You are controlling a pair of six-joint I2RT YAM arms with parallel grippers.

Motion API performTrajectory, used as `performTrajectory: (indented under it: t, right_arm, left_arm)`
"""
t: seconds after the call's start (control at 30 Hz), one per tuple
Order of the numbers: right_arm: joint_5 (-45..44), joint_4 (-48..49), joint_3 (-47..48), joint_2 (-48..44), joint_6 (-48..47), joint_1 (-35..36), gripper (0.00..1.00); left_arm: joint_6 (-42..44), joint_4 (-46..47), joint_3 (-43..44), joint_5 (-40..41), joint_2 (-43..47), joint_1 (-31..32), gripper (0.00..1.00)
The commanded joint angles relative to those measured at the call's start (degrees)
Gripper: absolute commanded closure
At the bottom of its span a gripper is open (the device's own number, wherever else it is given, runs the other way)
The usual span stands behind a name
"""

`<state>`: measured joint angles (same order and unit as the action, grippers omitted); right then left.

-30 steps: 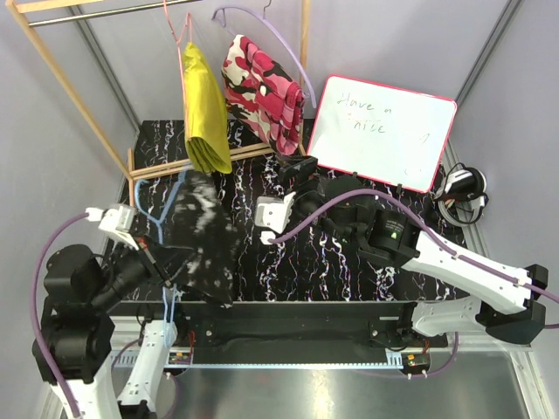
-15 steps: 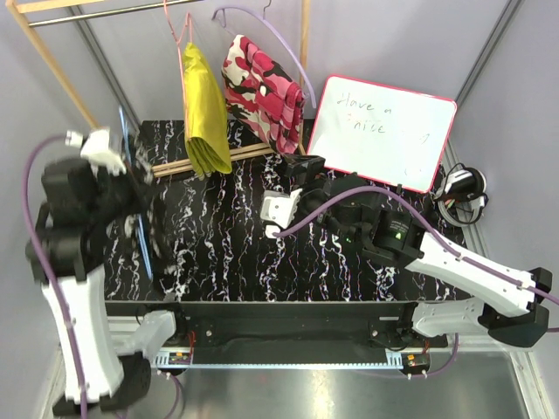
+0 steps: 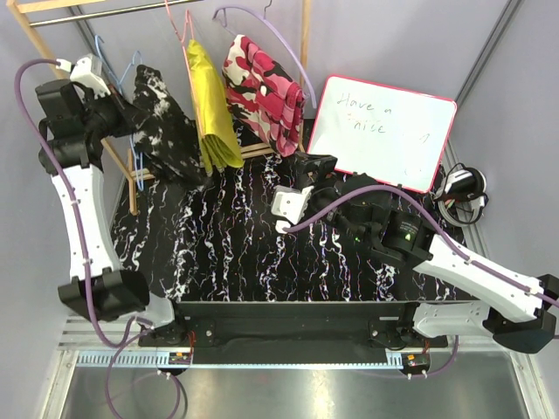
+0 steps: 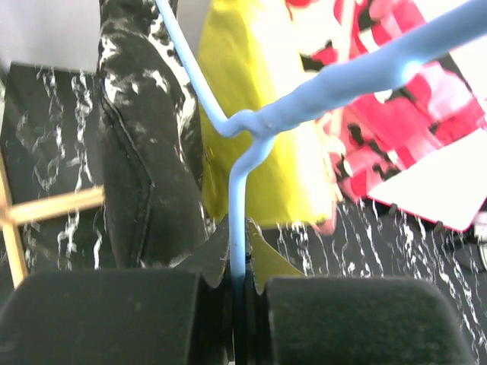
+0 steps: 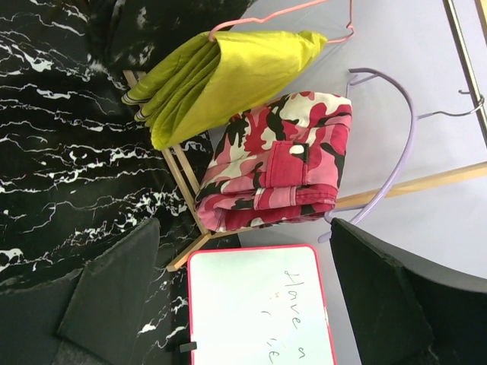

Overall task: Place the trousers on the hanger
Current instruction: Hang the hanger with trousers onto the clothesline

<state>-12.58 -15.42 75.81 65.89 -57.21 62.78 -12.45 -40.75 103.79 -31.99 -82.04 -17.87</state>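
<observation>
Light-blue wire is pinched tight between the fingers of the left gripper (image 4: 237, 283), which is raised high at the left end of the wooden rack (image 3: 26, 30). That wire is the hanger (image 4: 238, 199), held just below the twist where its hook begins. I cannot tell whether the hook sits on the rack's rail. The trousers (image 3: 162, 122), black with white blotches, are draped over the hanger and hang in a folded bundle inside the rack's left end, above the black veined tabletop (image 3: 236, 253). Further right along the rack hang a yellow garment (image 3: 205, 105) and then a pink camouflage garment (image 3: 262, 92). The right gripper (image 3: 307, 168) hovers high in front of the rack's right end, its fingers (image 5: 114, 281) spread wide and holding nothing. A whiteboard (image 3: 380, 131) leans to the right of the rack.
</observation>
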Motion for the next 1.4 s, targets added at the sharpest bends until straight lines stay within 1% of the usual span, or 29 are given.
performTrajectory:
  t: [0.0,0.03,0.07,0.1,0.17,0.37,0.53,0.7,0.9,1.23,1.27,1.3,1.33,1.37]
  right_arm:
    - [0.18,0.83,-1.01,-0.76,1.49,-0.56,0.00]
    - [0.27,0.92,-1.10,-0.41,1.49,-0.47,0.00]
    - [0.36,0.92,-1.02,-0.32,1.57,-0.56,0.00]
    - [0.45,0.92,-1.02,-0.15,1.66,-0.56,0.00]
    - [0.45,0.92,-0.84,0.38,1.58,-0.56,0.00]
    - [0.80,0.83,-0.49,1.43,2.01,-0.56,0.00]
    - [1.24,1.09,-0.05,2.31,2.28,-0.56,0.00]
    - [1.33,1.27,0.13,2.84,2.45,-0.47,0.00]
    - [1.33,1.18,0.30,3.37,2.72,-0.56,0.00]
    - [0.71,1.09,0.83,3.46,3.16,-0.47,0.00]
    - [0.63,1.01,0.83,3.37,3.24,-0.64,0.00]
    - [0.54,0.92,0.83,3.37,3.42,-0.65,0.00]
    - [0.54,0.74,1.00,3.28,3.68,-0.65,0.00]
    - [0.54,0.66,1.01,3.20,3.77,-0.65,0.00]
  left_arm:
    - [-1.69,31.38,2.65,-10.54,-1.00,-2.95,1.00]
    - [-4.14,33.78,2.21,-10.90,-1.63,-3.92,1.00]
    - [-5.64,36.77,1.60,-14.12,-2.24,-4.45,1.00]
    - [-6.96,40.54,1.85,-15.20,-3.90,-5.15,1.00]
    - [-7.94,42.84,3.34,-16.69,-5.32,-5.42,1.00]
    - [-7.85,40.93,9.15,-14.86,-12.16,-5.77,1.00]
    - [-10.75,40.93,12.39,-14.33,-15.69,-5.69,1.00]
    - [-14.70,33.82,16.79,-14.51,-19.73,-5.69,1.00]
    - [-16.99,26.96,23.12,-13.45,-23.42,-6.13,1.00]
    - [-18.58,18.44,27.17,-10.99,-27.47,-7.09,1.00]
    - [-19.10,17.91,27.00,-10.90,-27.47,-7.53,0.97]
    - [-19.28,17.64,26.30,-10.90,-27.30,-7.79,0.88]
    - [-19.37,17.11,25.33,-10.90,-26.08,-7.97,0.72]
    - [-18.93,17.11,24.02,-10.90,-25.02,-8.41,0.66]
